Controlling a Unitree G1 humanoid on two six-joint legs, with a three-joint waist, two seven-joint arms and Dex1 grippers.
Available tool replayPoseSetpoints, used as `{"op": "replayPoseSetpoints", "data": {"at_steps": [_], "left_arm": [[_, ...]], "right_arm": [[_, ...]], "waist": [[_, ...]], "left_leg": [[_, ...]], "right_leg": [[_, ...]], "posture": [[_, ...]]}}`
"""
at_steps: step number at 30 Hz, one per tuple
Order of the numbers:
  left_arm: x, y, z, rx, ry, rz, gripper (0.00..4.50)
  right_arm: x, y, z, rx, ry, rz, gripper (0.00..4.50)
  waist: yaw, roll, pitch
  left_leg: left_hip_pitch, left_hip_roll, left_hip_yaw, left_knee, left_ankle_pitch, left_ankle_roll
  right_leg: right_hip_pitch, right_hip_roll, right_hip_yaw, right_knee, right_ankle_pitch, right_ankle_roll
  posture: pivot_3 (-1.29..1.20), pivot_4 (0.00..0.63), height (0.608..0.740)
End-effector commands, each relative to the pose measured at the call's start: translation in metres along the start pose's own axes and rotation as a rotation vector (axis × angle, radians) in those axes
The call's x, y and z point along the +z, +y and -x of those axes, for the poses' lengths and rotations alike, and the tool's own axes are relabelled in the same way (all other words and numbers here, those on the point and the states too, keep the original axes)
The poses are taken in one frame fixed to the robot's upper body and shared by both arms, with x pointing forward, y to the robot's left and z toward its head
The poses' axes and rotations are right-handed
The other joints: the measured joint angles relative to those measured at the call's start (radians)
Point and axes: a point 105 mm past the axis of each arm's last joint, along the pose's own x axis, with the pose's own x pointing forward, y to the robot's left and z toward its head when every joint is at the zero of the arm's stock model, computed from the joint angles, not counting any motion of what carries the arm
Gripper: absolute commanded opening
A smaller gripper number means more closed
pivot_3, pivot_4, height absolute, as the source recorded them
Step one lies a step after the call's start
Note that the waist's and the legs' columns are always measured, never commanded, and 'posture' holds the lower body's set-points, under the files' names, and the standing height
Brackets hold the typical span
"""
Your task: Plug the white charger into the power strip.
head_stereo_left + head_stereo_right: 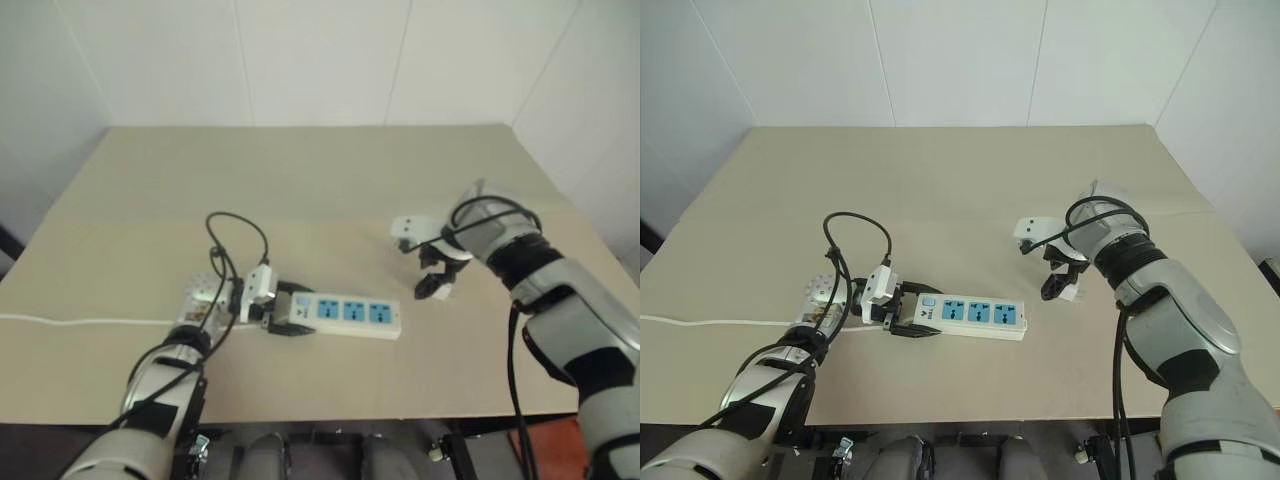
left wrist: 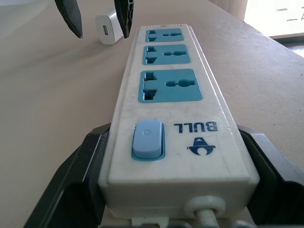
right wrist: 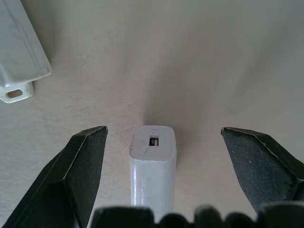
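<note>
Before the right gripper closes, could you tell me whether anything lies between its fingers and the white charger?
Nothing visible does. The right gripper is open, one finger on each side of the white charger, with bare table in both gaps.

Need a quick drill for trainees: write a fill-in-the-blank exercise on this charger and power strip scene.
1. The left gripper is shut on the ____ end of the power strip.
2. The power strip has ____ blue sockets.
3. The white charger lies between the ____ fingers of the right gripper.
4. Everything rests on a ____ table.

Missing words: switch; three; open; beige
</note>
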Motion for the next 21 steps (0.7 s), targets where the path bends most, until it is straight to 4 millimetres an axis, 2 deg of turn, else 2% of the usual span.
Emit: {"op": "replayPoseSetpoints", "data": {"at_steps": [1,6,9,17,21], "left_arm": [[-0.0155,-0.0167,-0.0077,-0.058,0.033,0.047,3.32],[-0.0165,-0.0174,-0.0071,-0.058,0.037,0.046,3.32],[-0.0166,-0.0176,-0.0074,-0.060,0.038,0.045,3.32],[-0.0177,-0.0184,-0.0069,-0.067,0.049,0.045,3.32],[-0.0180,-0.0185,-0.0065,-0.070,0.055,0.044,3.32]], "right_arm": [[0.0037,-0.0064,0.0124,-0.028,-0.015,0.006,4.50],[-0.0010,-0.0098,0.0091,-0.044,0.009,-0.015,4.50],[-0.0009,-0.0079,0.0084,-0.024,-0.006,-0.032,3.94],[-0.0016,-0.0075,0.0073,-0.026,0.002,-0.036,1.21],[-0.0020,-0.0067,0.0086,-0.029,0.009,-0.014,1.13]], "waist": [[0.000,0.001,0.000],[-0.001,0.002,-0.001],[-0.001,0.003,-0.002],[-0.002,0.003,-0.002],[-0.002,0.003,-0.002]], "left_leg": [[0.000,0.000,0.000,0.000,0.000,0.000],[0.000,0.000,0.000,0.000,0.000,0.000],[0.000,0.000,0.000,0.000,0.000,0.000],[0.000,0.000,0.000,0.000,0.000,0.000],[0.000,0.000,0.000,0.000,0.000,0.000]], "right_leg": [[0.000,0.000,0.000,0.000,0.000,0.000],[0.000,0.000,0.000,0.000,0.000,0.000],[0.000,0.000,0.000,0.000,0.000,0.000],[0.000,0.000,0.000,0.001,0.000,0.000],[-0.001,0.000,0.000,0.005,0.000,0.000]], "posture": [[0.00,0.150,0.740],[0.00,0.150,0.740],[0.00,0.150,0.740],[0.00,0.150,0.740],[0.00,0.150,0.740]]}}
